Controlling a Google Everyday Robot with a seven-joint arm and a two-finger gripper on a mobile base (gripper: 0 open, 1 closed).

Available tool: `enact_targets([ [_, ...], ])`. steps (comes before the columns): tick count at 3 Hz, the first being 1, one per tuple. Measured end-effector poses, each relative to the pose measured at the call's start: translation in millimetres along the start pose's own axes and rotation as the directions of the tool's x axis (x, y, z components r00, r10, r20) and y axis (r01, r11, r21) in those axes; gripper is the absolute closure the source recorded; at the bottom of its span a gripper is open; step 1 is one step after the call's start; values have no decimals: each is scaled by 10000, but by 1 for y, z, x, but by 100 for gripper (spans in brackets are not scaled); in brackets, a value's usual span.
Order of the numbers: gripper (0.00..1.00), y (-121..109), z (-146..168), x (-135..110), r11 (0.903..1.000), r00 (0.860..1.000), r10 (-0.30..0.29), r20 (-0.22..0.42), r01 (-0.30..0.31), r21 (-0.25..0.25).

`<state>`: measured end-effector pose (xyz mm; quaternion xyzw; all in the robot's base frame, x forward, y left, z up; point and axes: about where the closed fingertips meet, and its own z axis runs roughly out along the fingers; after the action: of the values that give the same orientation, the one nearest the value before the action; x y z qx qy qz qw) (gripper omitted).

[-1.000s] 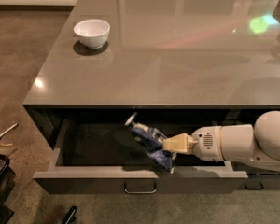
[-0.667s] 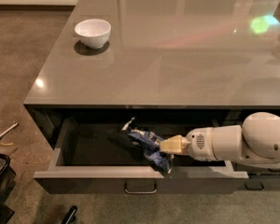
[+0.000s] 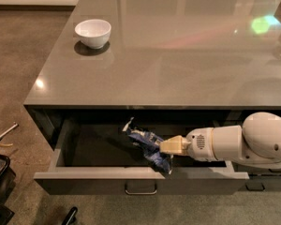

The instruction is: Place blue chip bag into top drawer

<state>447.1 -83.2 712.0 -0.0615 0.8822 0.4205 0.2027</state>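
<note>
**Item:** blue chip bag point(image 3: 146, 143), hanging crumpled inside the open top drawer point(image 3: 107, 173), right of its middle. Its lower corner is showing at the front rim; whether it is touching or overhanging the rim cannot be told.

**Holder:** claw point(image 3: 163, 147), reaching in from the right on the white arm point(image 3: 243, 142). It is sitting low in the drawer cavity and appears to be releasing the bag's right side.

**Also listed:** white bowl point(image 3: 92, 33), standing on the counter point(image 3: 178, 64) well apart from the work. The metal handle point(image 3: 140, 190) is sitting centred on the drawer front.

**Hazards, as judged:**
- The bag is sitting near the front. As it is released here, the corner at the rim may be draping over the edge, tipping the bag to the floor or jamming the drawer.
- The foil is slippery and bunched, so it may be slipping from the opening claw early.
- The arm is working just under the counter edge and above the rim, so a careless lift or pull risks striking either.
</note>
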Motion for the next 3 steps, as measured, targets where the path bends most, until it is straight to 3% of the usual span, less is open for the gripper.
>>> enact_targets([
  [2,11,0,0,0,10000,10000,-1,-1,1,0],
  [3,0,0,0,0,10000,10000,-1,-1,1,-1],
])
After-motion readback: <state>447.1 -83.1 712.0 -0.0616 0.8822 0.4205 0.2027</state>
